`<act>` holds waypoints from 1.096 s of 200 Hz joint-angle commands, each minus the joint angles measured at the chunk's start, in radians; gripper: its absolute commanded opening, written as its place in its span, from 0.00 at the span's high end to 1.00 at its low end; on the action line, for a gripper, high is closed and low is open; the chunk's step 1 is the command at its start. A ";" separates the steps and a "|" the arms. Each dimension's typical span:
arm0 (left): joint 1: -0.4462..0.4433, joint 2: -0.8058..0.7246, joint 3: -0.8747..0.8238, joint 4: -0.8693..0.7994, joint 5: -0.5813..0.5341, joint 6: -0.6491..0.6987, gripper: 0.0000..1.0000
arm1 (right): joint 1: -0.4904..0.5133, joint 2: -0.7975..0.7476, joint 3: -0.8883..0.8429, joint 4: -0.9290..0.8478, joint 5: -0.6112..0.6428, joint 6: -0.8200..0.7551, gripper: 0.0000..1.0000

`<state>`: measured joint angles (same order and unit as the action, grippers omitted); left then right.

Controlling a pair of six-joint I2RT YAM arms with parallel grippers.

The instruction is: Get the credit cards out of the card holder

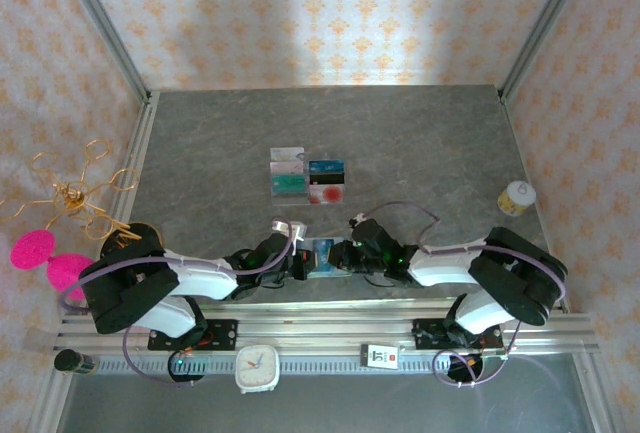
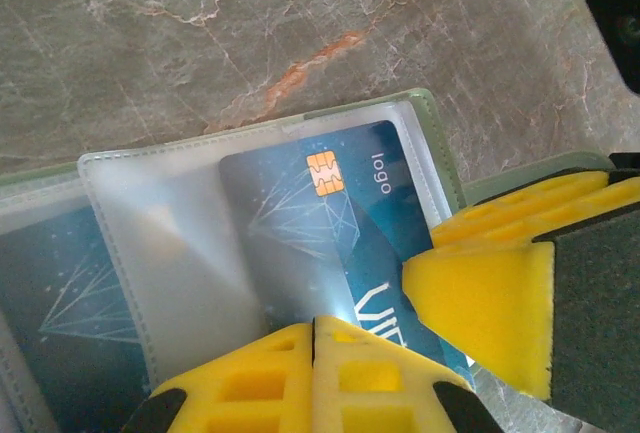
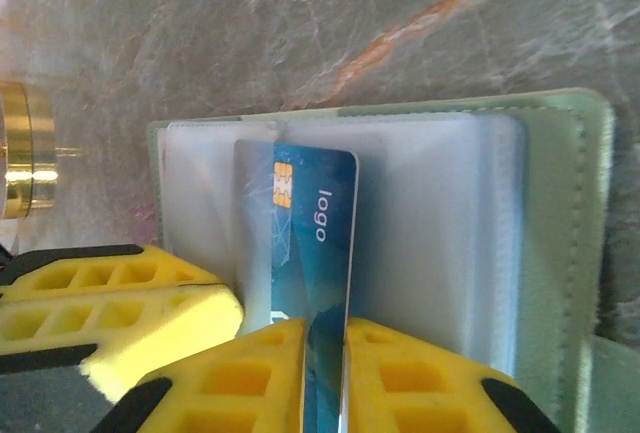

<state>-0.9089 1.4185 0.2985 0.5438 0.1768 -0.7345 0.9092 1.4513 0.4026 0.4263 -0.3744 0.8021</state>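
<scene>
Grey marble table (image 1: pixel 420 133), near edge: holder (image 3: pixel 570 253) lies open, left gripper (image 2: pixel 312 373) closed at its sleeve (image 2: pixel 170 253), right gripper (image 3: pixel 325 373) closing on card (image 3: pixel 320 243); extraction step, next likely needs straight pull from sleeve.

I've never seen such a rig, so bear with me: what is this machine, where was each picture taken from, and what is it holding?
Two robot arms are bolted at a table's near edge, each ending in a two-finger pincer. The wide picture looks down from above; the other two come from wrist cameras. On the table lie an open green card holder, several cards in a clear rack and a small container. The right pincer is closing on a blue card in the open holder. The left pincer is shut at the holder's edge; whether it grips it is unclear.
</scene>
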 commanded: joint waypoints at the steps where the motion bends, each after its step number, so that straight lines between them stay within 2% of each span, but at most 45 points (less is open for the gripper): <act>1: 0.006 0.032 -0.015 -0.052 0.023 0.022 1.00 | -0.002 0.009 0.009 0.023 -0.013 -0.042 0.96; 8: 0.006 0.031 -0.015 -0.056 0.023 0.023 1.00 | -0.003 0.005 0.019 -0.018 0.007 -0.063 1.00; 56: 0.022 0.013 -0.011 -0.068 0.042 0.050 1.00 | -0.007 -0.168 0.053 -0.324 0.201 -0.208 1.00; 101: 0.028 -0.070 0.025 -0.118 0.063 0.075 1.00 | -0.016 -0.357 0.134 -0.443 0.242 -0.393 1.00; 123: 0.028 -0.167 0.039 -0.171 0.058 0.071 0.79 | -0.019 -0.384 0.230 -0.464 0.305 -0.481 1.00; 144: 0.030 -0.251 0.043 -0.218 0.040 0.066 0.61 | -0.061 -0.345 0.352 -0.452 0.304 -0.573 1.00; 178: 0.054 -0.354 0.053 -0.309 0.008 0.072 0.45 | -0.184 -0.208 0.550 -0.462 0.176 -0.790 1.00; 219: 0.111 -0.462 0.070 -0.416 -0.019 0.095 0.30 | -0.280 -0.054 0.773 -0.624 -0.068 -1.111 1.00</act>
<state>-0.8246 1.0054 0.3290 0.2291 0.1955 -0.6666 0.6632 1.3281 1.0676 -0.0654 -0.2714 -0.0387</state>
